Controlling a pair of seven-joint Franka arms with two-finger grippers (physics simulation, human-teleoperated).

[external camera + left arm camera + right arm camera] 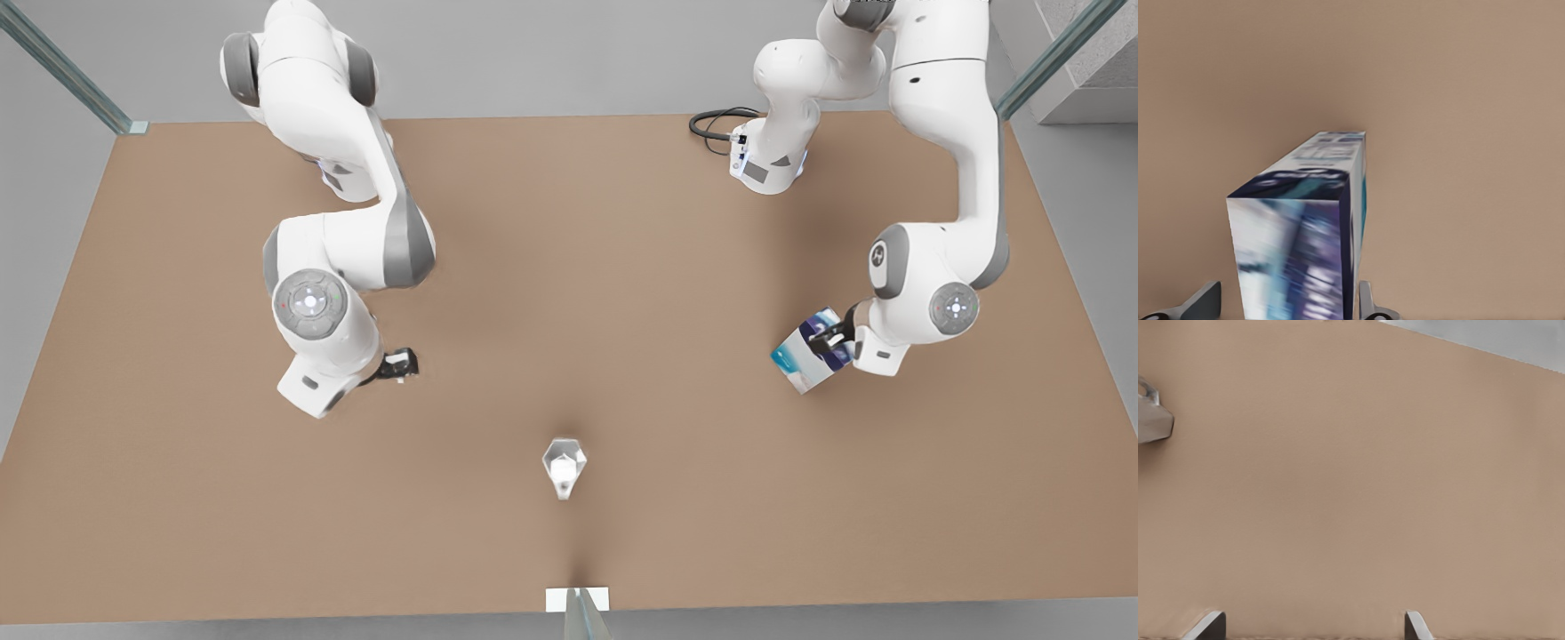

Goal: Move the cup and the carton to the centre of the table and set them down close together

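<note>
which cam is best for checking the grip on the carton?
Left wrist view: the carton sits between the left gripper fingertips, one at each side. Front view shows the carton tilted at that gripper, fingers mostly hidden. Right wrist view: bare table.

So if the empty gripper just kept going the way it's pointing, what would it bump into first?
Most likely only the table. The right gripper is open with bare tabletop ahead of its fingers. The cup stands off to the side of that line, though depth is hard to judge. The left gripper holds the carton.
</note>
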